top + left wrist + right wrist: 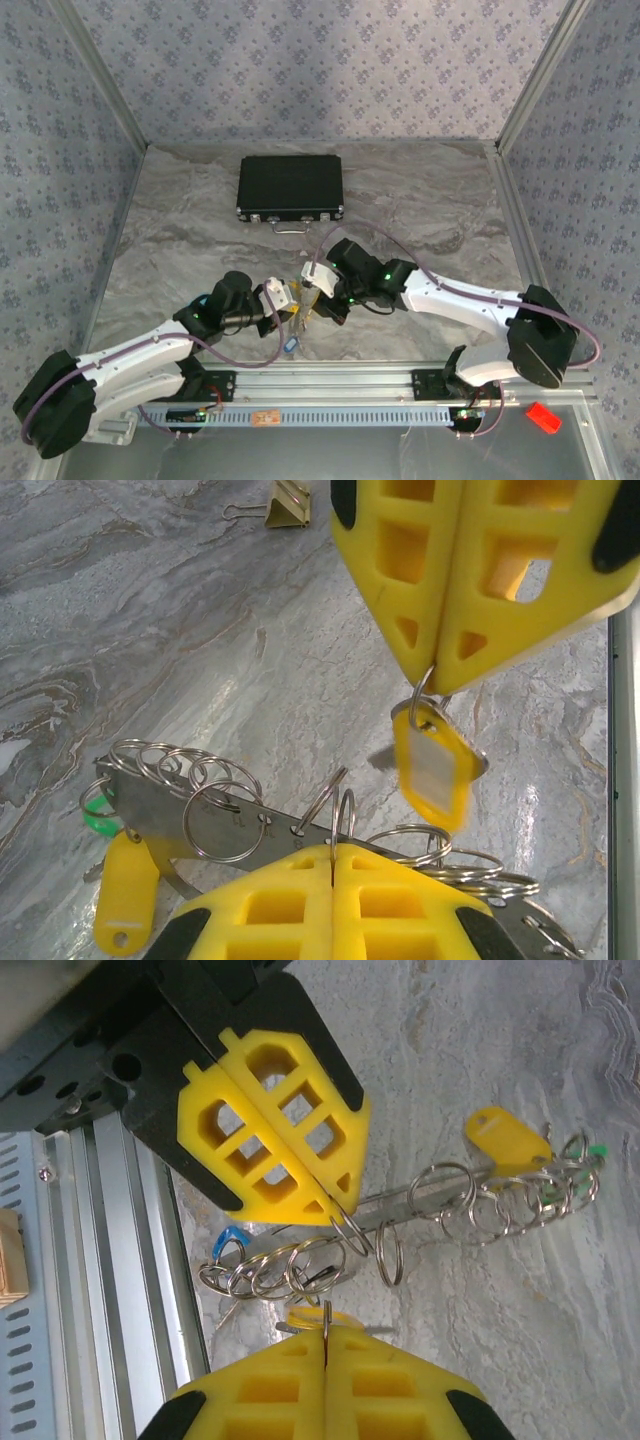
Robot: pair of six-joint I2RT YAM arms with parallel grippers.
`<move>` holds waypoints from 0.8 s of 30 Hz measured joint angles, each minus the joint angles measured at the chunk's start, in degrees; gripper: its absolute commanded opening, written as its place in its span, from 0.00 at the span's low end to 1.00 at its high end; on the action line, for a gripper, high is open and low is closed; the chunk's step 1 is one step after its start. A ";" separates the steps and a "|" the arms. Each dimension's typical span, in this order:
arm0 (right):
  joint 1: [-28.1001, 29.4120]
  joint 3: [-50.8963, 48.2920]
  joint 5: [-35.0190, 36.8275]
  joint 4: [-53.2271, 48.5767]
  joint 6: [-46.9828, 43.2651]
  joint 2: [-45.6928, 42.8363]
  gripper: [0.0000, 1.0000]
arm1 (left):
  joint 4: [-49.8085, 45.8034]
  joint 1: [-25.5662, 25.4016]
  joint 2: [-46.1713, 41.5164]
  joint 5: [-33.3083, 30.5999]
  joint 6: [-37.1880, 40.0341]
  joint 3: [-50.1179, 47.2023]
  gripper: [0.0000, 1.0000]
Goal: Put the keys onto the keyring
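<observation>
Progress looks partway to me. One hung key (pixel 125 895), a yellow tag, already sits on the keyring (pixel 150 815) near its green tag (pixel 95 815), at about 8 o'clock in the left wrist view. A second, held key (pixel 432 765) is not yet threaded.

The left gripper (pixel 332 855) is closed, its yellow pads pinching one upright split ring (pixel 334 825) of the keyring. The right gripper (pixel 437 675) comes in from 1 o'clock, also closed, nipping the small loop from which the held key dangles. That key hangs just beside the pinched ring but apart from it (no wire passes through its loop that I can make out). What is left, I judge, is to work that loop onto the split ring and then let go with both grippers.

The left wrist view gives the gap between the held key and the ring plainly, plus a gold binder clip (pixel 290 505) lying on the table (pixel 150 630) at 12 o'clock. The right wrist view offers the keyring's whole run instead, from a blue tag (pixel 228 1240) at 8 o'clock up to the green one at 2 o'clock. From above, the keys are too small to read, but the setting is clear. The two grippers meet mid-table, with a black case (pixel 290 188) lying well apart at 12 o'clock.
</observation>
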 measured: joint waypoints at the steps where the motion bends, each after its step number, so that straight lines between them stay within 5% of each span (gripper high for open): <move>1: 0.09 0.00 -0.13 0.35 0.00 0.11 0.00 | 0.00 0.02 0.00 0.00 -0.17 0.00 0.00; 24: 0.83 -0.02 -0.07 7.30 2.25 3.34 0.00 | 1.62 0.00 0.37 0.52 -0.85 0.00 0.00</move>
